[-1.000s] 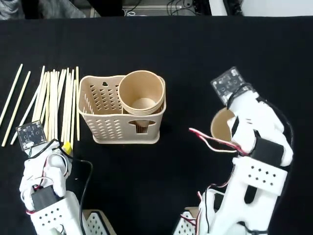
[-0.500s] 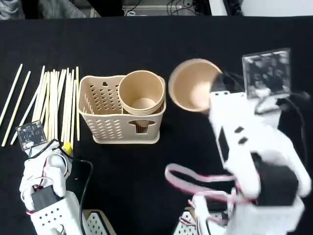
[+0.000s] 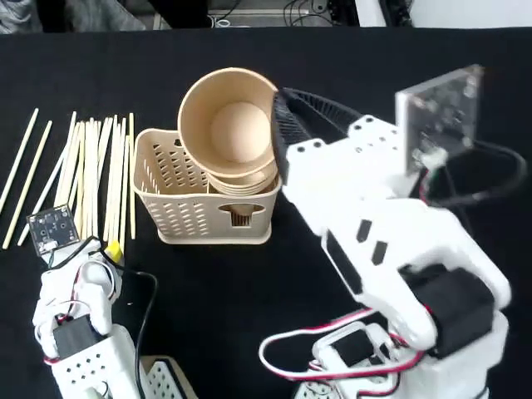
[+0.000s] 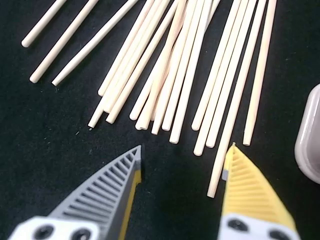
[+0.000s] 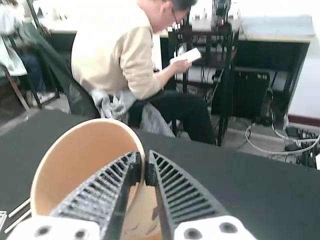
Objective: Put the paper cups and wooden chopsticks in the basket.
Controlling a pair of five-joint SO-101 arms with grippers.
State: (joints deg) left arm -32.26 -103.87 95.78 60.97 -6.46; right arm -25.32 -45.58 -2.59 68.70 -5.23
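Status: right gripper (image 5: pixel 144 161) clamped on tan paper cup (image 3: pixel 226 125) over beige perforated plastic basket (image 3: pixel 166 208); left gripper (image 4: pixel 185 149) open at pale wooden chopsticks (image 4: pixel 175 75).

The right fingers pinch the cup's rim wall. The cup hangs tilted directly above the nested tan cups (image 3: pixel 246 181) in the basket beneath the gripper; contact with that stack cannot be confirmed. The cup is judged light, thin-walled and crushable, so a gentle rim pinch suits. The chopsticks lie loose just ahead of the left fingertips. They look stiff, slim and apt to roll, best taken near mid-length.
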